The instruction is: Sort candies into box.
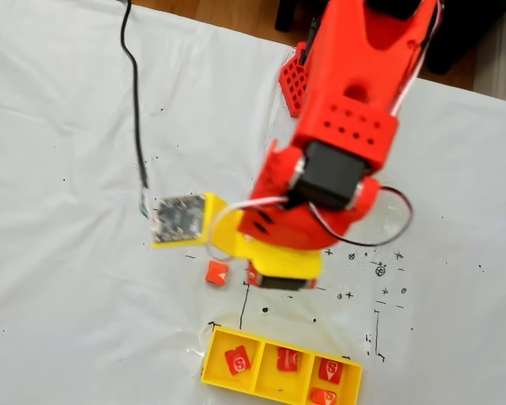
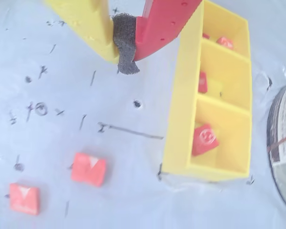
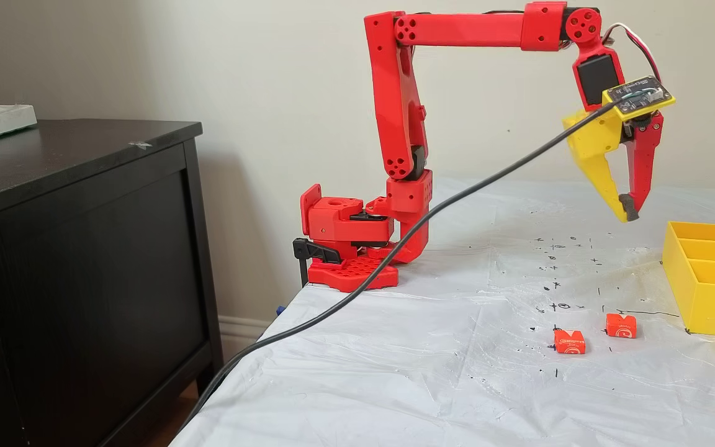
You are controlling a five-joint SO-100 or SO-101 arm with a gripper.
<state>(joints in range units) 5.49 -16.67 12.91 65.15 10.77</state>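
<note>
My gripper (image 3: 628, 214) hangs shut, well above the table and left of the box (image 3: 714, 307) in a fixed view, with nothing held. In the wrist view its yellow and red fingers meet on a black foam pad at the gripper (image 2: 125, 61) tips. Two red-orange candies (image 2: 88, 168) (image 2: 24, 198) lie on the white sheet, apart from the box (image 2: 181, 119). In both fixed views they lie as candies (image 3: 620, 325) (image 3: 569, 341) and one candy (image 1: 217, 271). The yellow box (image 1: 209, 371) holds several candies (image 1: 236, 360) (image 1: 288, 359) (image 1: 330, 369) across its three compartments.
A black cable (image 3: 395, 254) runs from the wrist camera down over the table's left edge. A dark cabinet (image 3: 84, 248) stands beside the table. Small ink marks (image 2: 40, 109) dot the sheet. A round dark roll (image 2: 283, 148) lies just past the box.
</note>
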